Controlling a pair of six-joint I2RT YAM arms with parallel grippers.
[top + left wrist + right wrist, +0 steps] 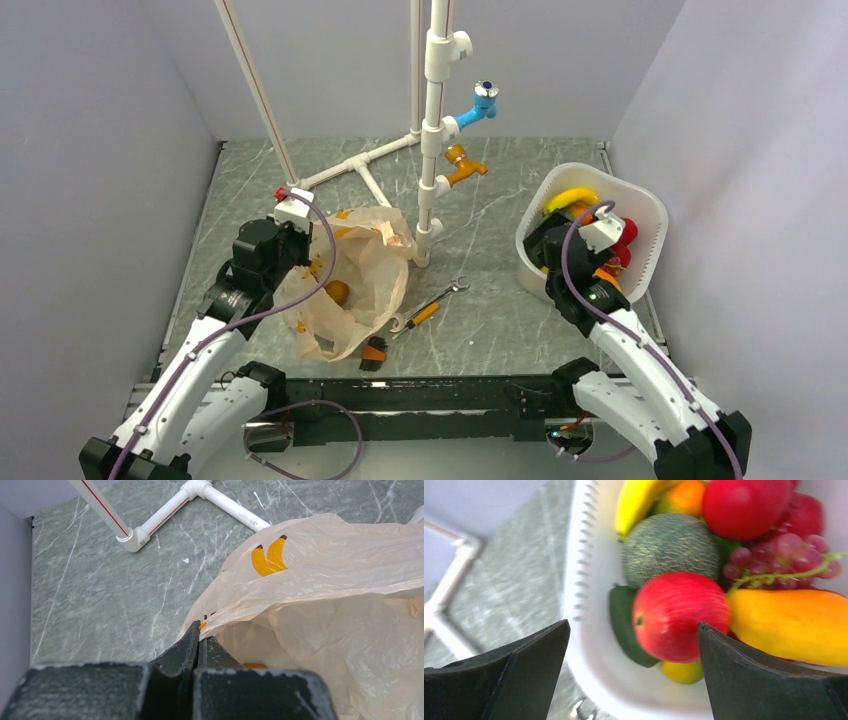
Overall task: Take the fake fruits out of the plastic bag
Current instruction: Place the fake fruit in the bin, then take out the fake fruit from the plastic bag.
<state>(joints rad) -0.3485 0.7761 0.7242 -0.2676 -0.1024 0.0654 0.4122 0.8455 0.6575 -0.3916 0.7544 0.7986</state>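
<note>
- Near left on the bench (500, 300), you have the plastic bag (375, 255) lying open, a small yellow-brown fruit (337, 292) inside it.
- Your left gripper (198, 637) is pinched tight on the bag's left rim.
- Farther right, your right gripper (632, 625) stands wide above the white basket (640, 200), holding nothing.
- A red apple (679, 615) lies in that basket, with a green melon (669, 547), grapes (784, 555) and a banana (639, 500) beyond it.

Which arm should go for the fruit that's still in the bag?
The right arm: its jaws are open and empty over the basket. The left arm has its jaws shut on the plastic bag, holding its rim up, yellow-brown fruit inside.
</note>
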